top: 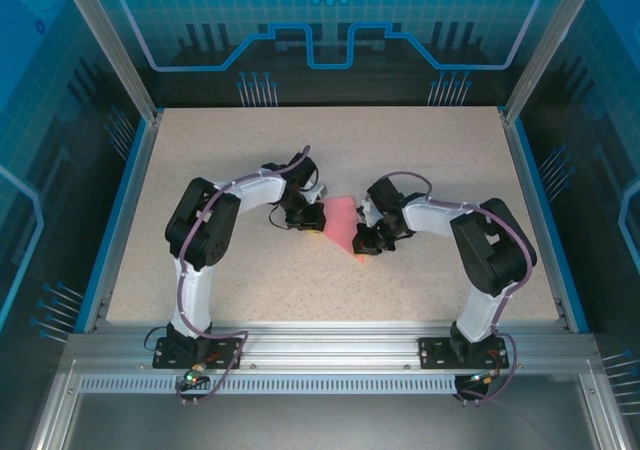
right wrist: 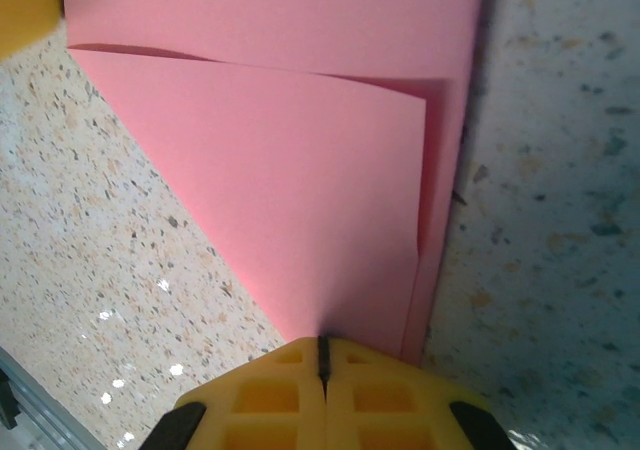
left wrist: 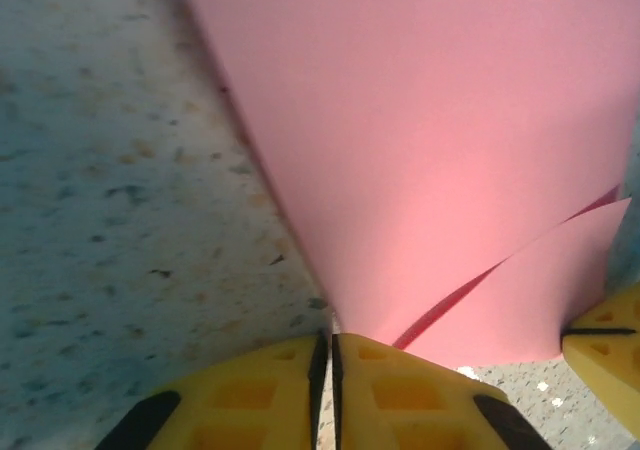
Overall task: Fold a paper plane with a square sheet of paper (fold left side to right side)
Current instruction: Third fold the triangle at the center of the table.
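Observation:
The salmon-pink square sheet of paper [top: 342,225] lies folded in the middle of the table, narrowing to a point toward the near side. In the right wrist view one flap [right wrist: 300,200] lies over a lower layer [right wrist: 280,15]. My left gripper [top: 318,217] is at the paper's left edge. Its yellow jaws [left wrist: 333,342] stand a thin slit apart, with the paper's [left wrist: 430,150] lifted edge meeting their tips and table showing through the slit. My right gripper [top: 365,240] is at the paper's right near corner. Its jaws [right wrist: 322,345] are pressed together on the paper's tip.
The speckled beige tabletop [top: 230,160] has blue rails at its left and right sides [top: 118,220] and an aluminium frame along the near edge [top: 330,340]. A yellow finger of the right gripper [left wrist: 605,342] shows at the lower right of the left wrist view.

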You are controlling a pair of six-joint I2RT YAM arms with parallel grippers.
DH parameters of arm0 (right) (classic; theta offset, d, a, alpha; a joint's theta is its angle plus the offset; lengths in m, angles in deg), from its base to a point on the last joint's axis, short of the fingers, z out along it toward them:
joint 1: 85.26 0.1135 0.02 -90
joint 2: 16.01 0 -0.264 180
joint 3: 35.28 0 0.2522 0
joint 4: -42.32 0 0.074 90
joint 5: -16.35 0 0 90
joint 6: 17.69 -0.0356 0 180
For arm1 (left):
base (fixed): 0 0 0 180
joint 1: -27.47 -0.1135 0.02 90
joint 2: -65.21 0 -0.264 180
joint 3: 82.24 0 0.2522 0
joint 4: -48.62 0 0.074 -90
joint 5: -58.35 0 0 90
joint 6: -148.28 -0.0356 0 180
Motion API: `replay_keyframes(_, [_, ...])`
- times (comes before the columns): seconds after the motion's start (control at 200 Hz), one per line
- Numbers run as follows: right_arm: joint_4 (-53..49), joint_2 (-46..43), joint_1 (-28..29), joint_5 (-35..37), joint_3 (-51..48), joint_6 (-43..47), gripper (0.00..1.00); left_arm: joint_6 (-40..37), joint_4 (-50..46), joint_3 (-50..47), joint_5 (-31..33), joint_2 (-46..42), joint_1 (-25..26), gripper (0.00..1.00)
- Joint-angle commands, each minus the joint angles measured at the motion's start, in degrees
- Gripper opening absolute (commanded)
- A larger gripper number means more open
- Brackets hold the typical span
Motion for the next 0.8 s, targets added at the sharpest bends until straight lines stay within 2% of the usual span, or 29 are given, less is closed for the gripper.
replay_keyframes(0.0, [-0.5,-3.3,-0.4,1.7,-2.0,1.3,0.04,-0.1,-2.4,0.3,6.3,-3.5,-2.5,0.22])
replay_keyframes(0.09, [0.9,-7.2,-0.3,2.3,-2.1,2.6,0.13,1.7,-1.7,-0.8,5.0,-6.7,-2.9,0.26])
replay_keyframes(0.22, [-0.7,-12.3,-0.6,7.5,-1.4,6.3,0.26,6.0,0.1,-4.1,3.0,-11.8,-3.5,0.33])
replay_keyframes(0.29, [-2.2,-13.6,-1.2,10.4,-0.8,9.4,0.35,9.1,1.9,-6.7,0.8,-14.0,-3.5,0.35])
replay_keyframes(0.355, [-2.3,-13.5,-1.9,11.0,-0.3,12.3,0.40,12.9,4.5,-9.5,-1.8,-15.6,-3.5,0.38])
replay_keyframes(0.54, [1.4,-10.8,-2.2,7.3,0.8,15.8,0.45,23.7,15.5,-16.1,-11.0,-15.5,-2.5,0.45])
replay_keyframes(0.655, [3.3,-11.4,-1.6,7.8,-0.2,15.7,0.47,26.2,18.6,-16.4,-12.3,-13.0,-0.6,0.47])
replay_keyframes(0.795, [3.9,-15.0,0.9,11.7,-2.5,16.1,0.48,27.2,19.7,-14.8,-12.5,-9.9,0.9,0.47])
